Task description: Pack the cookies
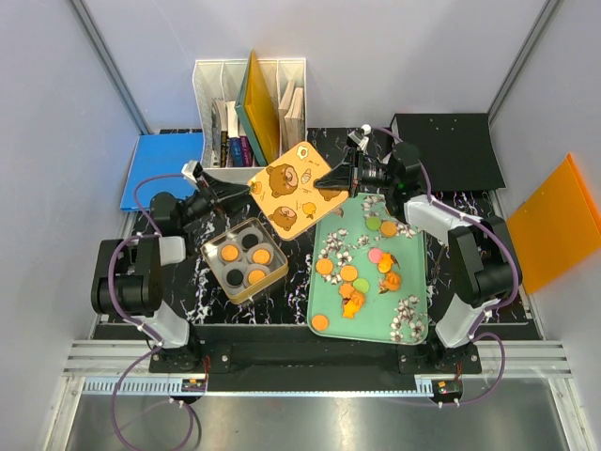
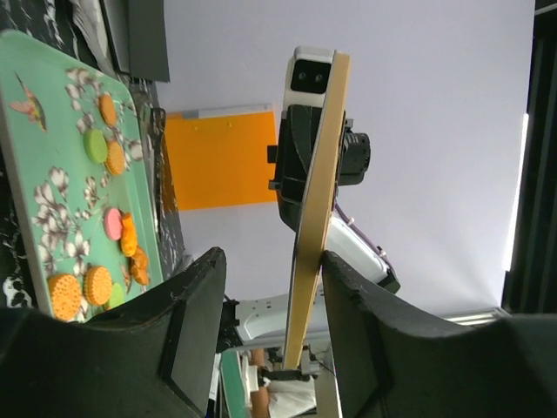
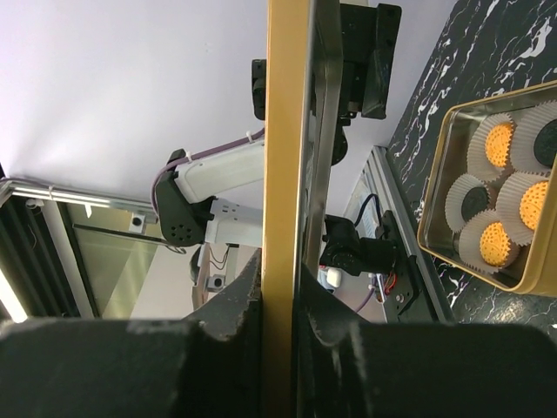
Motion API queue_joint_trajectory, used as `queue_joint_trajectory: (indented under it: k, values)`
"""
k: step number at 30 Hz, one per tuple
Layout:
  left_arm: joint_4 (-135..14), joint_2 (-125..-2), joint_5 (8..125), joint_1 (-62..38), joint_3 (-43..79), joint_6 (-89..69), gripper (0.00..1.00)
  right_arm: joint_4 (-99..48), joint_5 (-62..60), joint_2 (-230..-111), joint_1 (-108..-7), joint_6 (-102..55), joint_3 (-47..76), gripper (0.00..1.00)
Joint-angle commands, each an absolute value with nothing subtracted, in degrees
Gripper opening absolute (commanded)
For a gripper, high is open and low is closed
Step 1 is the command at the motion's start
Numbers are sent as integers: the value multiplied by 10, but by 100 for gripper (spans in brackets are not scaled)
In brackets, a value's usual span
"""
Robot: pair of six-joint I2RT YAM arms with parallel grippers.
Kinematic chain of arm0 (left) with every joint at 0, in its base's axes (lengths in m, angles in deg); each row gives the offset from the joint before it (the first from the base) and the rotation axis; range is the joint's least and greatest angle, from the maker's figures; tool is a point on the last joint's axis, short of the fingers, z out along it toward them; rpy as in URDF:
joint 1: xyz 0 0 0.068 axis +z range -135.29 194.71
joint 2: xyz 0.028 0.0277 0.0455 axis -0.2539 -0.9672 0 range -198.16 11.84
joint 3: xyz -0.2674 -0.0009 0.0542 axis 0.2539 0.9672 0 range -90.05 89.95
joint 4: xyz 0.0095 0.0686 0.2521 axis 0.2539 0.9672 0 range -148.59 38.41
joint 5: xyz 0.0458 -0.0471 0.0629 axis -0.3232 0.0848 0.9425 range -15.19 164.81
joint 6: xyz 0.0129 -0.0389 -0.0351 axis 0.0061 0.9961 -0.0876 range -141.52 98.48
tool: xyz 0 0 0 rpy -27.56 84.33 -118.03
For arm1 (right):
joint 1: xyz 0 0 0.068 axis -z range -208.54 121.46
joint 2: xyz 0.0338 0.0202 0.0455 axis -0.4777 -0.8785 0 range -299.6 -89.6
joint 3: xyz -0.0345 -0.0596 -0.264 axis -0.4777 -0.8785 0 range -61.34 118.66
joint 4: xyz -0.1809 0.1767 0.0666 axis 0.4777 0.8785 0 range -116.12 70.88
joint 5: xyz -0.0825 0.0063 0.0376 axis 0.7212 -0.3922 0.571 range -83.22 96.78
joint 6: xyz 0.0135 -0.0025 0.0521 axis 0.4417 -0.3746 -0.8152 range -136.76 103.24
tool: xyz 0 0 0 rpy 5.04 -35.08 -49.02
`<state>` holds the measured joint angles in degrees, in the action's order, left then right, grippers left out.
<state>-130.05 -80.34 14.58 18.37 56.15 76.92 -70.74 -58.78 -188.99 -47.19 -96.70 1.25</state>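
Note:
A square tin lid [image 1: 291,188] with brown bear prints hangs above the table between the two arms. My right gripper [image 1: 344,178] is shut on its right edge [image 3: 283,174]. My left gripper [image 1: 246,189] is open around its left edge [image 2: 318,192], and the lid rests against one finger [image 2: 357,305]. Below the lid, a gold tin [image 1: 218,249] holds several orange and black cookies [image 1: 261,256] in white paper cups; it also shows in the right wrist view [image 3: 431,231]. More cookies [image 1: 349,273], mostly orange, some green and pink, lie on the mint-green flowered tray [image 1: 423,272], also seen in the left wrist view [image 2: 52,131].
A white file organizer [image 1: 249,108] with books and a yellow folder stands at the back. A blue folder [image 1: 160,169] lies at the back left and a black board [image 1: 441,146] at the back right. An orange sheet [image 1: 559,221] leans at the right wall.

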Motion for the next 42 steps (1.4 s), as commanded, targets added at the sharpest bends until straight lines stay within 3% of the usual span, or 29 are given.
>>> queue_joint_trajectory:
  k: [1, 7, 10, 11, 12, 15, 16, 18, 22, 27, 34, 42]
  values:
    - [-1229, -758, 140, 230, 553, 703, 51, -717, -596, -1852, -475, -948, 16, 15]
    - [-1082, -707, 176, 283, 586, 630, 48, -685, -593, -1858, -480, -917, 11, 10]
    - [-786, -650, 240, 301, 555, 468, 44, -666, -593, -1866, -485, -903, 12, 8]
    - [-681, -638, 279, 299, 534, 343, 43, -664, -591, -1871, -486, -898, 11, 7]
    - [-496, -630, 324, 299, 479, 289, 38, -660, -592, -1873, -490, -895, 12, 7]
    - [-332, -593, 480, 300, 427, 197, 25, -654, -592, -1886, -499, -892, 13, 5]
    - [-307, -574, 538, 300, 421, 190, 10, -655, -592, -1889, -502, -892, 14, 4]
    - [-242, -553, 595, 299, 423, 188, 0, -653, -594, -1904, -509, -892, 20, 3]
    - [-158, -479, 727, 294, 444, 194, 0, -658, -593, -1933, -527, -892, 27, 2]
    - [-115, -414, 765, 259, 493, 215, 0, -687, -592, -1985, -539, -915, 37, 1]
    - [-107, -398, 741, 236, 533, 270, 0, -807, -582, -2060, -546, -1004, 54, 0]
    - [-116, -419, 718, 213, 564, 292, 0, -820, -555, -2123, -553, -1004, 69, 0]
